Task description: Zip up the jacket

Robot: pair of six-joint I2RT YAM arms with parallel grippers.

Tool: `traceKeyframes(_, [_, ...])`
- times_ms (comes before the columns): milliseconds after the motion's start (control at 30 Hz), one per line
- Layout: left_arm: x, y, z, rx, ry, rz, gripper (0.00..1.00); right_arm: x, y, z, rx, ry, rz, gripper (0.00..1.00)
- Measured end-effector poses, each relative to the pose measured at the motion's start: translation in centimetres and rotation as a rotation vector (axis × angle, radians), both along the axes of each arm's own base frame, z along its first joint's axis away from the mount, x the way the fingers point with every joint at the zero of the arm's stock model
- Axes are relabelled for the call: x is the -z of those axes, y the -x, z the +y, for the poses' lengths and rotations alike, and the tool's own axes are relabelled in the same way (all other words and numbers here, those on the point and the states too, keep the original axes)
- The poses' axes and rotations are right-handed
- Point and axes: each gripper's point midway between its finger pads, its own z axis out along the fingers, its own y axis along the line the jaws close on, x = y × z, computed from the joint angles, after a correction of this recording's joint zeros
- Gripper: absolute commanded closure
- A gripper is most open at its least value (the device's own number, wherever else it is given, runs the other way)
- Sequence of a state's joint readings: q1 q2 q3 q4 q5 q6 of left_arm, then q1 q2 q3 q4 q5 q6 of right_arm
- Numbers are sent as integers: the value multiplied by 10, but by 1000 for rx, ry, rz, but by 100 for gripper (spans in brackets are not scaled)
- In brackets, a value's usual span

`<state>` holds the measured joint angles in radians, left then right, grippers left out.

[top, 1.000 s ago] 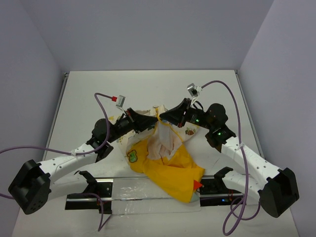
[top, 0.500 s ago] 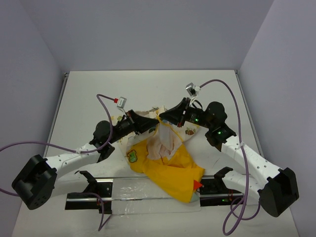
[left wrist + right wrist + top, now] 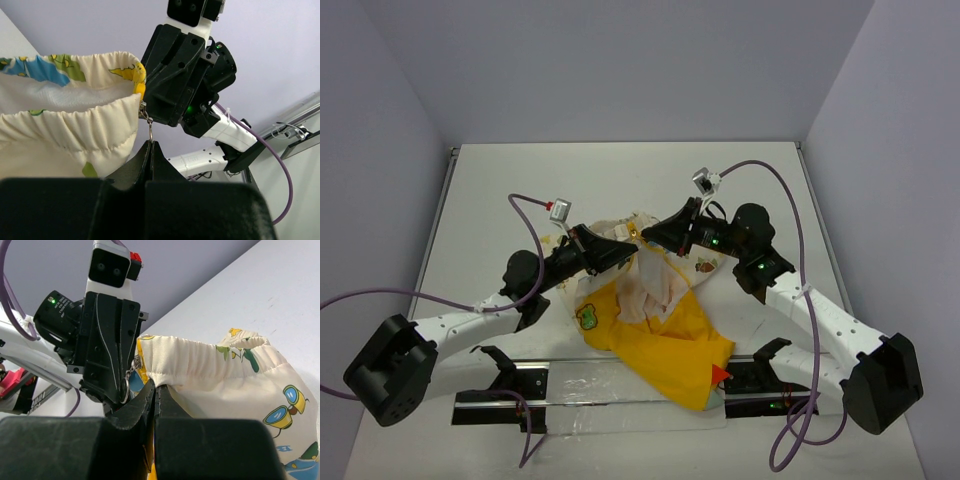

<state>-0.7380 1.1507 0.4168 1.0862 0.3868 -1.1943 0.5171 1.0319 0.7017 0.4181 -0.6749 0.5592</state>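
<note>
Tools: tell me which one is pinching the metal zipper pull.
The left tool, shut on the thin metal zipper pull hanging below the jacket at its cream edge. The right tool instead pinches the cream fabric edge itself.

White table (image 3: 620, 180), pale grey walls (image 3: 620, 70)

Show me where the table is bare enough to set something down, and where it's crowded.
Bare: the far strip of the table between the back wall and the jacket; also the left side beyond the purple cable. Crowded: the centre, where the left gripper and right gripper pinch the jacket, and the near edge with the arm bases.
</note>
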Motion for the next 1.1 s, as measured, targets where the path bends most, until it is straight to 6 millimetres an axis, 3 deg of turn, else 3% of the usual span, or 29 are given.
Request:
traceKeyframes(933, [15,-4,-12,18,3,53,100,-13,-8,-2,52,-65,41,100])
traceKeyframes(1100, [23,-5,-14,9,-20,69,100,-25,-11,-6,96,-105,32,100])
